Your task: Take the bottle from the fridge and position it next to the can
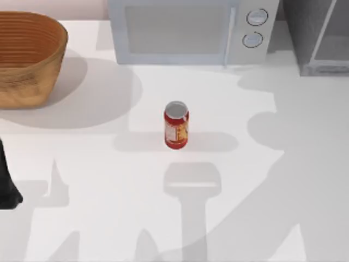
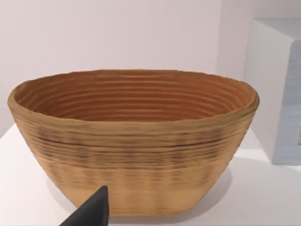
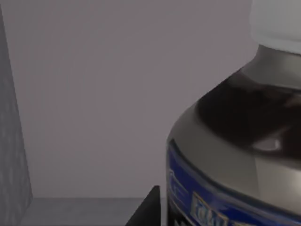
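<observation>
The red can (image 1: 176,125) with a yellow-and-white label and silver top stands upright mid-table. The grey fridge (image 1: 322,38) is at the back right corner. In the right wrist view the bottle (image 3: 235,155) looms very close inside the fridge's grey interior (image 3: 94,94): dark liquid, white cap, blue label band. A dark part of my right gripper (image 3: 146,209) sits right beside the bottle's label; whether it touches is unclear. My left arm (image 1: 6,185) is parked at the table's left edge, its gripper (image 2: 94,212) facing the basket.
A woven wicker basket (image 1: 24,57) stands at the back left, seen up close as the basket (image 2: 134,141) in the left wrist view. The white microwave (image 1: 191,30) with two round knobs stands at the back centre, left of the fridge.
</observation>
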